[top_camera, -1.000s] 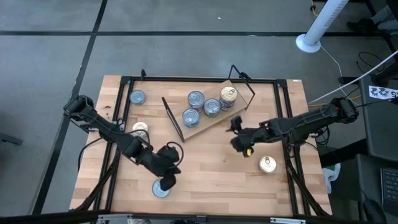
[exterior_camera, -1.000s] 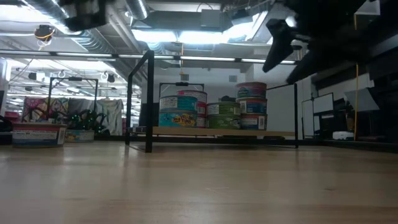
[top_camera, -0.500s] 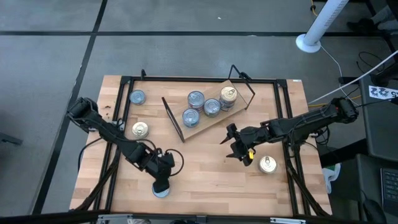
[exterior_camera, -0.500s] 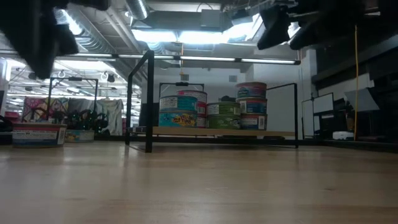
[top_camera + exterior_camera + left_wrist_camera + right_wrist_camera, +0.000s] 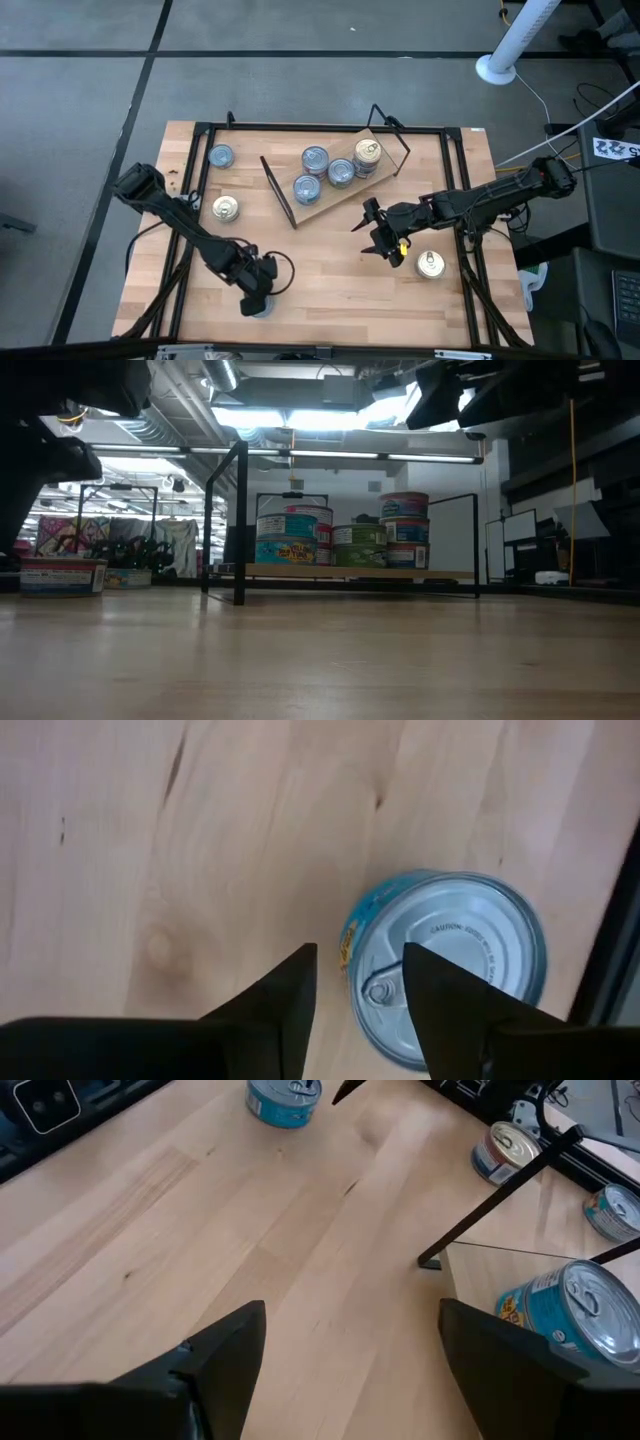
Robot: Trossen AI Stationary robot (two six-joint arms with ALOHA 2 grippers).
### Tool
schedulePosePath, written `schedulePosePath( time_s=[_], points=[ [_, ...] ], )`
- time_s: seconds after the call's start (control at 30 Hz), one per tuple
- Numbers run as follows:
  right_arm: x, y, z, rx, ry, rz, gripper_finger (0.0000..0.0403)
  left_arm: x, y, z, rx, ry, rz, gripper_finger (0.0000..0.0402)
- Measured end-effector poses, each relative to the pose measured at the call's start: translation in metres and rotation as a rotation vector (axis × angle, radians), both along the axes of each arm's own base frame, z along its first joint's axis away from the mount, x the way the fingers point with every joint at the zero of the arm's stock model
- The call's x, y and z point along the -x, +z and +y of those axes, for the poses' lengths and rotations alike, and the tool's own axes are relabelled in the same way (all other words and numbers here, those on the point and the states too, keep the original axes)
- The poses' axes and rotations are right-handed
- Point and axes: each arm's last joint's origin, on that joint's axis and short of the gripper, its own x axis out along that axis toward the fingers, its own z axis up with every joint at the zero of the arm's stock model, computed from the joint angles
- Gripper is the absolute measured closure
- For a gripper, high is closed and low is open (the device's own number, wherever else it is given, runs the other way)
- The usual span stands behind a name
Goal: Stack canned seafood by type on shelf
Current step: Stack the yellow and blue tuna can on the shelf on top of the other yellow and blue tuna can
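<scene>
Two arms reach over the table: the left gripper [image 5: 257, 299] hangs with its fingers partly open right above a blue tin [image 5: 447, 965] near the front edge. Four stacks of tins sit on the shelf [image 5: 322, 205] in the middle. The right gripper [image 5: 372, 228] is spread wide and empty near the shelf.

— What's different from a second ago?

— In the high view the left hand [image 5: 256, 298] has slid from just above the blue tin [image 5: 262, 306] at the lower left of the worktop [image 5: 330, 270] down over it, hiding most of it, and its fingers have parted.

— And the other arm?

— The right hand [image 5: 372, 232] has drifted slightly left and down from right of centre and turned, jaws wide as before.
</scene>
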Motion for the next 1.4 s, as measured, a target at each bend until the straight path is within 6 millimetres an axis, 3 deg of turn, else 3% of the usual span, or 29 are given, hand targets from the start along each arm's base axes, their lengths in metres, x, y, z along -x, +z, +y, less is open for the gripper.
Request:
schedulePosePath(
  time_s=[0.5, 1.0, 1.4],
  points=[
    [-0.001, -0.002, 0.0, 0.002, 0.0, 0.007, 0.0109, -0.005, -0.016, -0.002, -0.026, -0.006, 0.04, 0.0259],
    [-0.02, -0.04, 0.005, 0.043, 0.002, 0.148, 0.0109, -0.013, -0.022, -0.004, 0.049, -0.029, 0.053, 0.0261],
    [-0.023, -0.047, 0.005, 0.05, 0.001, 0.17, 0.0109, -0.013, -0.022, -0.005, 0.064, -0.041, 0.049, 0.0377]
  ],
)
